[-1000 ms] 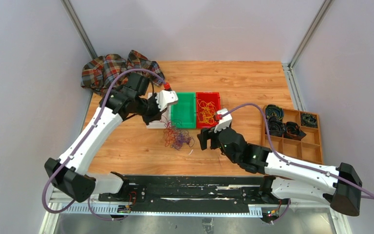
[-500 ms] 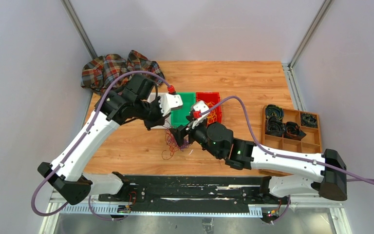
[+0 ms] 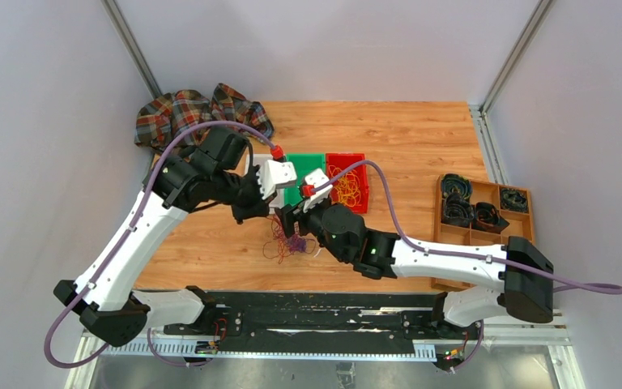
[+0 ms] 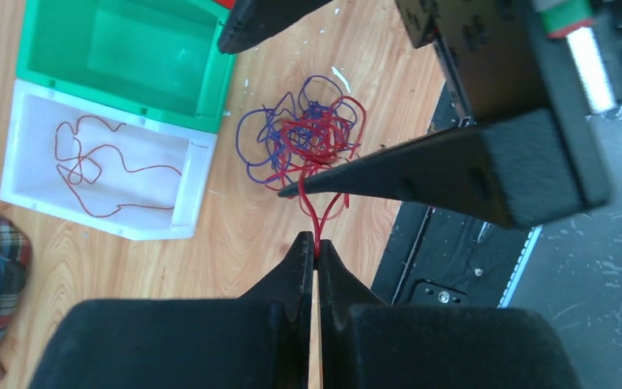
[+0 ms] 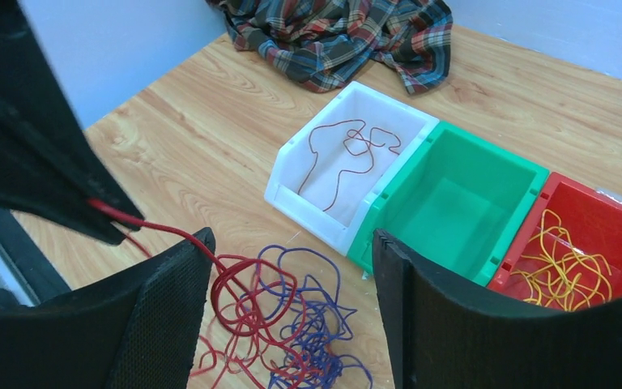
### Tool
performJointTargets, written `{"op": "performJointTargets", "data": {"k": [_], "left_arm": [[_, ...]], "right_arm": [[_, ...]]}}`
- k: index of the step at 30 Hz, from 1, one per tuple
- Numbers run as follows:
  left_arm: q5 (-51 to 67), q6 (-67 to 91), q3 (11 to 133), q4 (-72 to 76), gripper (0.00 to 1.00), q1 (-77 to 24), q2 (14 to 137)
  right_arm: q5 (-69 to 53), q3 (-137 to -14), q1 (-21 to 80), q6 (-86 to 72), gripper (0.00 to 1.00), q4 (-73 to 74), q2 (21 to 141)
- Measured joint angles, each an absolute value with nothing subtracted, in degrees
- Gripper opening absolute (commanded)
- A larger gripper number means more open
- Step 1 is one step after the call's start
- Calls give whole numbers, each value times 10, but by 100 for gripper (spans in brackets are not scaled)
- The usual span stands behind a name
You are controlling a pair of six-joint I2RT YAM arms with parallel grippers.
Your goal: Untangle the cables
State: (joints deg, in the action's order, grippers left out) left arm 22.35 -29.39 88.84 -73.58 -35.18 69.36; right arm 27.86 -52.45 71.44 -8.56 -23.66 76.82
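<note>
**State.** The left tool [image 4: 317, 243] is closed on a single red cable [image 4: 314, 212], pinching it at the very tips. The strand runs taut from there to the tangle [image 4: 308, 134] at 12 o'clock in the left wrist view. The tangle, red and blue-purple cables looped together, hangs at least partly lifted off the counter [image 5: 210, 105]. The right tool [image 5: 291, 243] stands with jaws wide apart above the tangle and holds nothing.

**Surroundings.** In the right wrist view three bins sit at 12 to 2 o'clock of the tangle. The white bin [image 5: 308, 215] holds one dark red cable, the green bin [image 5: 453, 203] shows no contents, and the red bin [image 5: 583, 207] holds yellow cables [image 5: 563, 263].

**Handling.** The cables appear very thin, light and limp. They will likely snag on each other and drag the whole clump when one is pulled.

**Grip point.** Take hold of the blue-purple loops on the tangle's far side from the taut red strand, pinning them so the red cable can slide free.
</note>
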Motion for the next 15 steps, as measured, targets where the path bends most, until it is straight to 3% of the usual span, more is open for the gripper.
{"op": "performJointTargets", "data": {"k": [15], "left_arm": [[300,-315,967,-803,1,-352,698]], "right_arm": [[340,-524,714,-72,64,-330,845]]}}
